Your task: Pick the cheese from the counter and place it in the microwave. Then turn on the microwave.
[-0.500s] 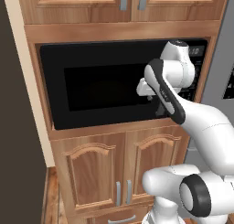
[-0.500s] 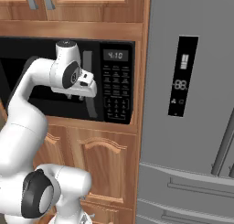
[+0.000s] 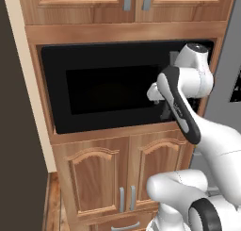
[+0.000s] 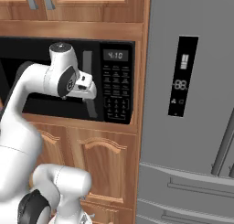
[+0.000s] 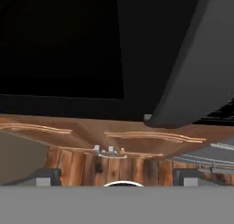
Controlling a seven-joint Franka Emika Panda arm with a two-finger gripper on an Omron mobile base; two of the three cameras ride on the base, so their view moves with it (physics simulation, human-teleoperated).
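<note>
Here the released end effector (image 4: 89,91) is beside the black microwave's (image 3: 108,88) rigid vertical grey handle (image 4: 89,83), best gripped mid-length.

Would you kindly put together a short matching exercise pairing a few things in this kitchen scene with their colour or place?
Things:
1. microwave
2. microwave handle
3. keypad
4. refrigerator

Descriptions:
A. grey vertical bar, just ahead of the gripper
B. tall grey appliance right of the wooden cabinet
C. black box with a dark window
D. buttons below the digital display

Pairs: 1-C, 2-A, 3-D, 4-B
</note>
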